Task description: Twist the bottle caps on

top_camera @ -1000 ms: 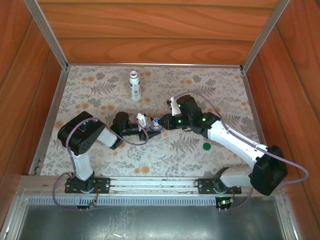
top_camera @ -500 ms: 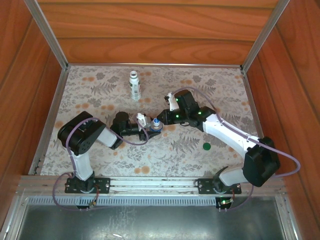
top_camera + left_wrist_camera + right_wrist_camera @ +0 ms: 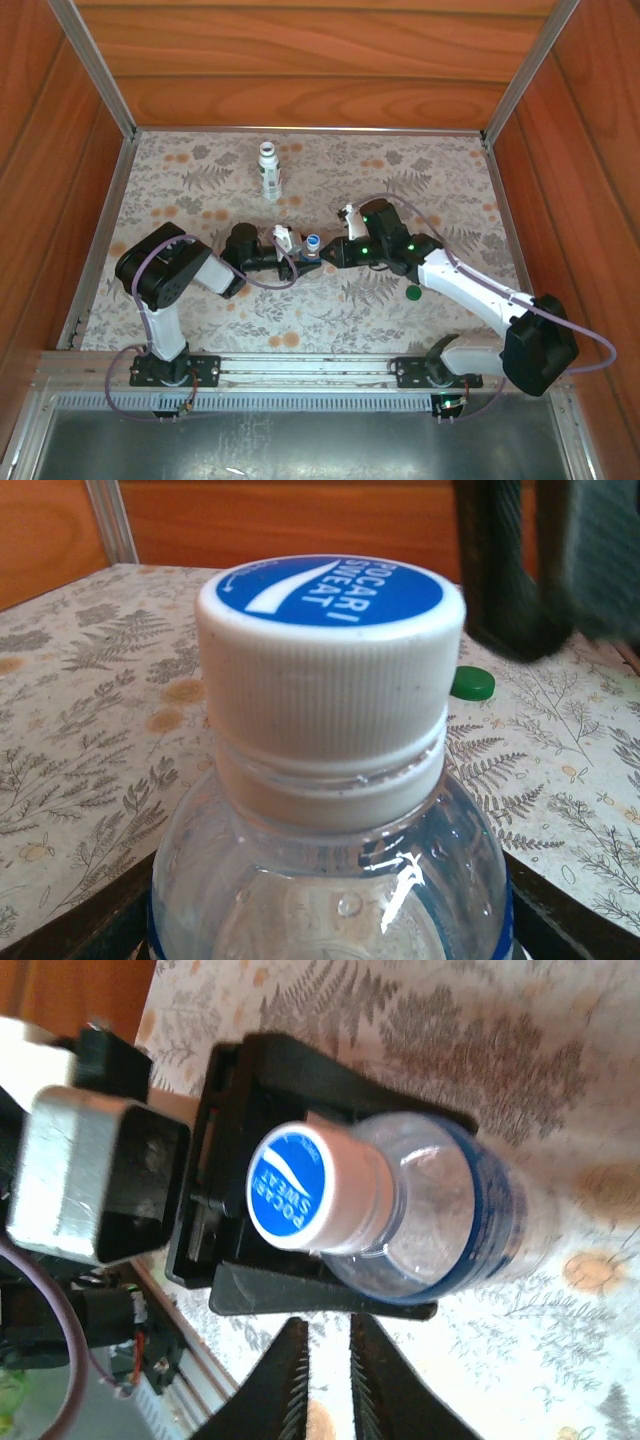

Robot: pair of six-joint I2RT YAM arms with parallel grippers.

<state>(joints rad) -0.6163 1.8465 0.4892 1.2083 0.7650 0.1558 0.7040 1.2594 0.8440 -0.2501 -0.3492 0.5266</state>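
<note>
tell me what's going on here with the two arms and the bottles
The left gripper is clamped on the clear bottle, holding it upright on the table. The blue-topped cap sits on the bottle's neck. The right gripper is right beside that cap, its fingers nearly together and holding nothing. The green cap lies loose on the table near the right arm, and the white bottle stands alone toward the back.

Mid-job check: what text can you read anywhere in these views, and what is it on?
"POCARI SWEAT": printed on top of the blue cap, which sits on the clear bottle.
White bottle label: too small to read.
</note>
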